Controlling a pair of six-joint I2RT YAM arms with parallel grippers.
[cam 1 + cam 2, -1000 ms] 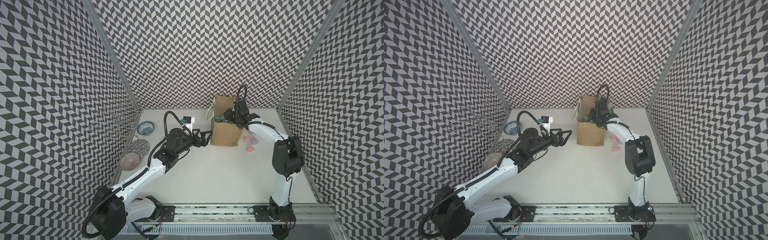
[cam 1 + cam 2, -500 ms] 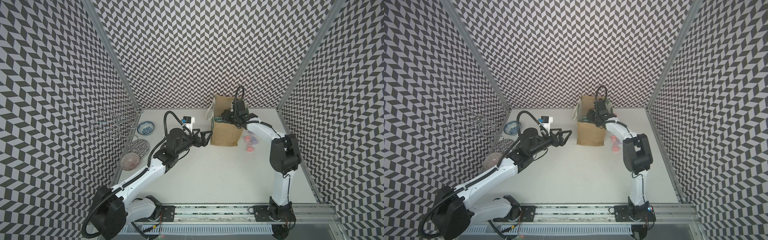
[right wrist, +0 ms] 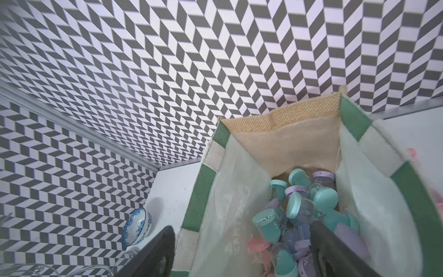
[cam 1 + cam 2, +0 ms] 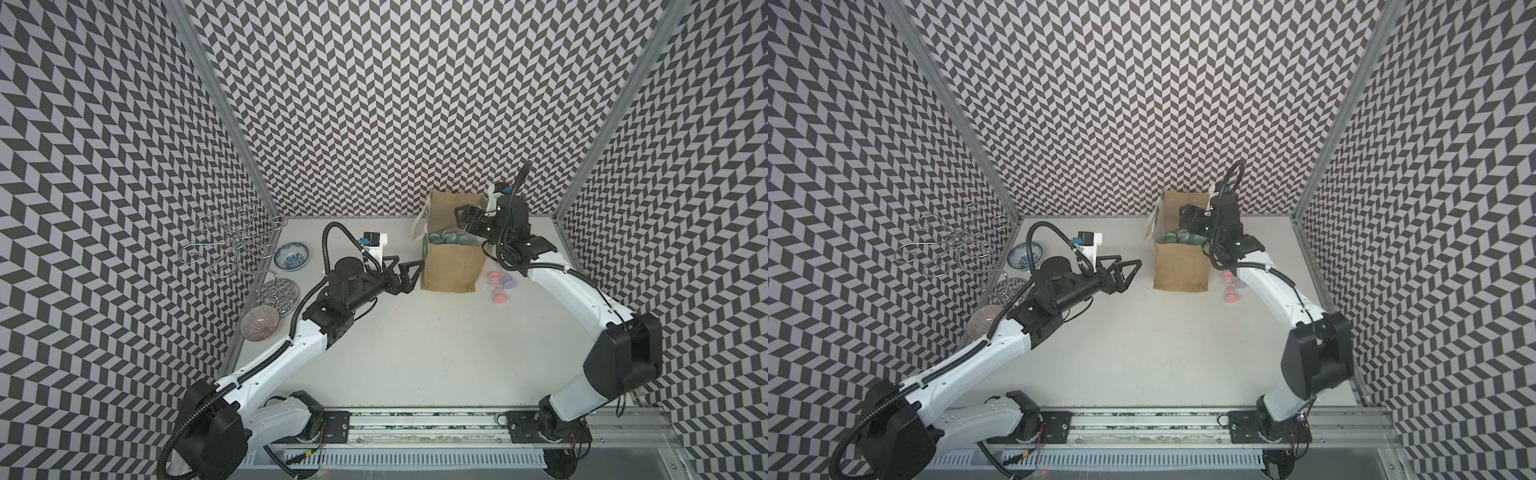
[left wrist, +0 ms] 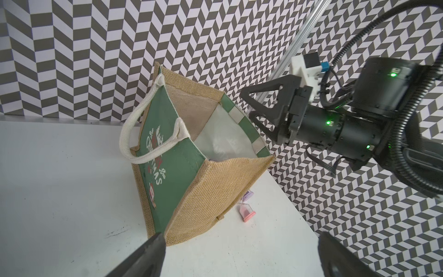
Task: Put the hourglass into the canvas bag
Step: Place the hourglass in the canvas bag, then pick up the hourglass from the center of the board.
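Canvas bag [image 4: 451, 266]: tan burlap, green-and-white side panels, cream handles; upright, mouth open, at far end of bench [image 4: 415, 353]. Inside: heap of teal, purple and pink hourglasses [image 3: 299, 211]. Just beside, on right-arm side: pink hourglass [image 4: 497, 287] lying flat, purple hourglass [image 4: 509, 283] next to it.

— Where can we pass?

— Over the bare table [image 4: 415, 353] in front of the canvas bag [image 4: 451, 268], between both arms.

— And the bag's mouth?

— It gapes wide, but the right gripper [image 5: 245, 105], jaws spread, hangs over it. Piled hourglasses [image 3: 299, 211] cover the bottom, and the back wall [image 4: 374, 166] stands close behind.

— The sides?

— We find the left gripper [image 4: 1130, 275] near one. A pink hourglass [image 4: 498, 296] and a purple hourglass [image 4: 509, 284] lie beside the other, under the right arm.
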